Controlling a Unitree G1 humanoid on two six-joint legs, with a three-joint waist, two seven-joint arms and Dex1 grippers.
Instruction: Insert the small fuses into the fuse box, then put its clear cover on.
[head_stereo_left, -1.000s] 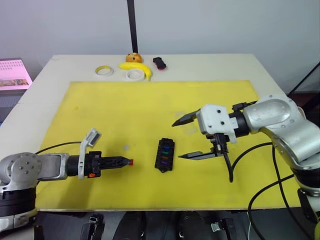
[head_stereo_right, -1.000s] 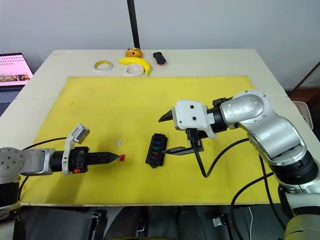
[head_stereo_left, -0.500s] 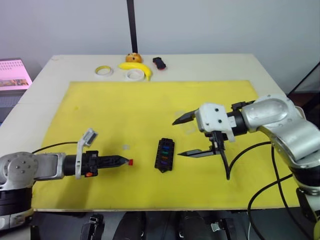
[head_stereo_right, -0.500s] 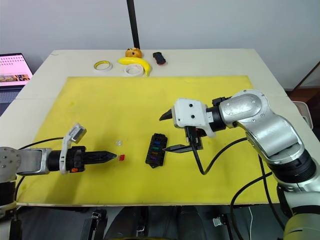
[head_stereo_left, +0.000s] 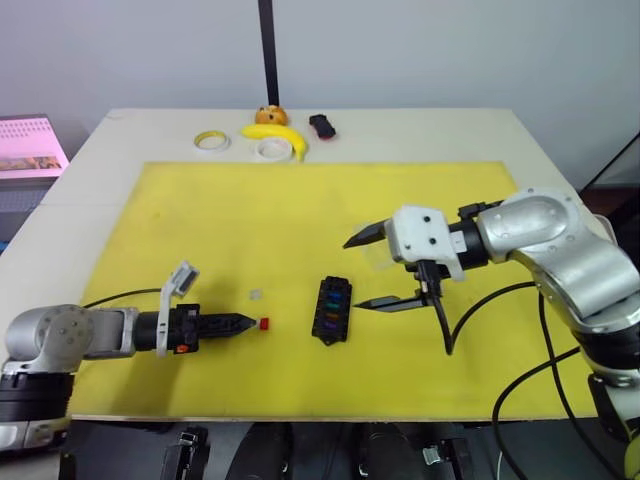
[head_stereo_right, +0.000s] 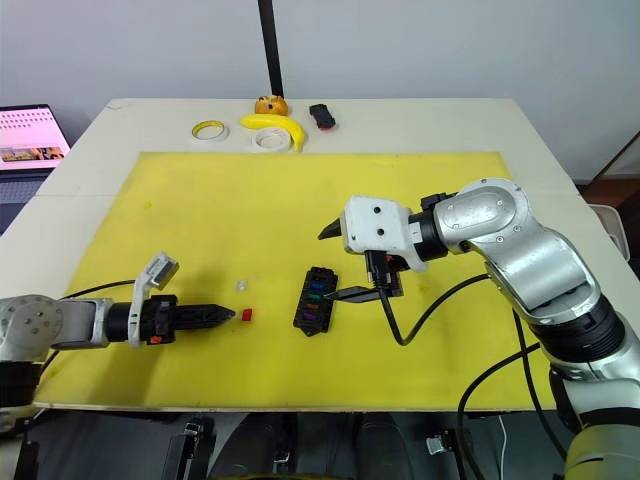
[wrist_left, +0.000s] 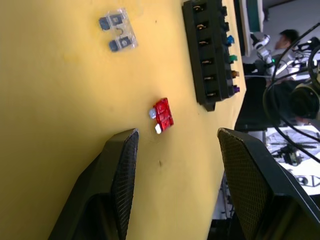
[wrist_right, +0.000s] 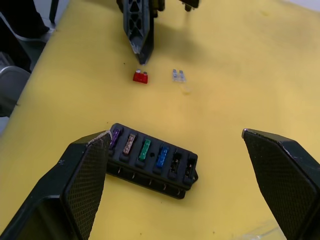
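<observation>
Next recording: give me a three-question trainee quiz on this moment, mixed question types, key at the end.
1. True or false: the red fuse is clamped in the left gripper.
2. How many slots of the fuse box hold coloured fuses? A) two B) four C) six
3. Name the loose part lying near the red fuse on the yellow mat.

Key: 1. False; it lies on the mat, ahead of the open fingers. 2. B. 3. The grey-clear fuse.
</observation>
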